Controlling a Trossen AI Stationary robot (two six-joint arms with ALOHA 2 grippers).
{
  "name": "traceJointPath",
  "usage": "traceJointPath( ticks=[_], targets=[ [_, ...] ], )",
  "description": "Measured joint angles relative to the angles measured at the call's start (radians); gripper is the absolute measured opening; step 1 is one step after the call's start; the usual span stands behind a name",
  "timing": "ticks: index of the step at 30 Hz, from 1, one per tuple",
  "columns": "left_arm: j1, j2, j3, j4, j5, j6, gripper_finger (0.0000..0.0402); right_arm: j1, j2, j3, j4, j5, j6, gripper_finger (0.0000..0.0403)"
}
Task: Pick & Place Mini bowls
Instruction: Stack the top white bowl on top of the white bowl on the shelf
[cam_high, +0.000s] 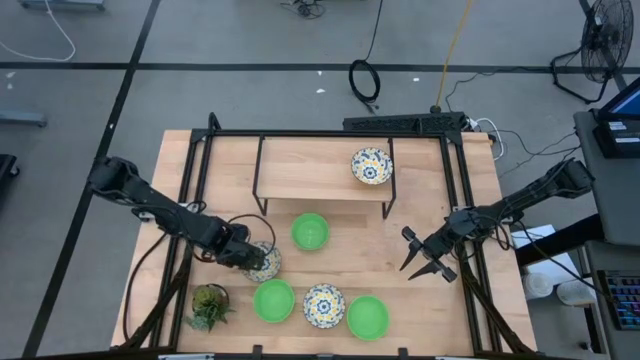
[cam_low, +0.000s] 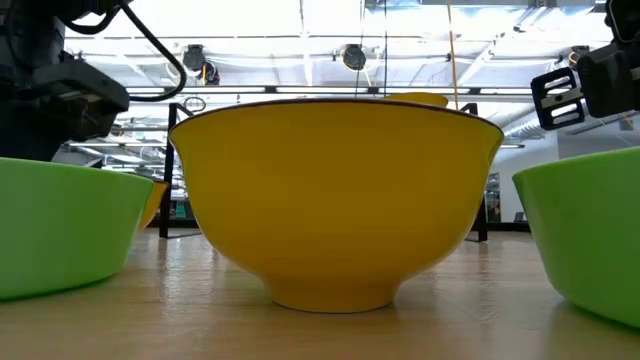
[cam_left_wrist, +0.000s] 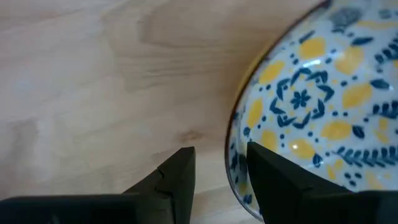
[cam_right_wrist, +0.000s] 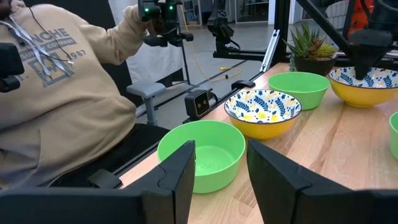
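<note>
Floral bowl (cam_high: 264, 262) upright on table (cam_high: 440, 310) near left-front, beside potted plant (cam_high: 209, 305); round, no long axis. Left gripper (cam_high: 252, 259) fingers straddle its rim, not yet gripping. Right gripper (cam_high: 420, 258) part open, empty, above table's right side.

Yellow bowl (cam_low: 335, 195) fills centre; green bowls (cam_low: 60, 225) flank, cropped; rest unclear.

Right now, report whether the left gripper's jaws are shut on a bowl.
Not shut on it: left gripper straddles the floral bowl rim.
</note>
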Motion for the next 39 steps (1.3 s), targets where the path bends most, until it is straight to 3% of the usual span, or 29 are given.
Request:
traceJointPath(
  ticks=[11, 25, 35, 39],
  targets=[
    [0.045, 0.000, 0.000, -0.102, -0.106, -0.002, 0.0147, 0.000, 0.000, 0.000, 0.000, 0.002, 0.000, 0.0132],
    [0.048, 0.000, 0.000, -0.092, -0.073, 0.183, 0.0147, 0.000, 0.000, 0.000, 0.000, 0.002, 0.000, 0.0132],
    [0.048, 0.000, 0.000, 0.156, -0.091, 0.156, 0.0147, 0.000, 0.000, 0.000, 0.000, 0.002, 0.000, 0.0132],
    [0.048, -0.001, 0.000, 0.174, -0.102, 0.150, 0.0147, 0.000, 0.000, 0.000, 0.000, 0.002, 0.000, 0.0132]
  ],
)
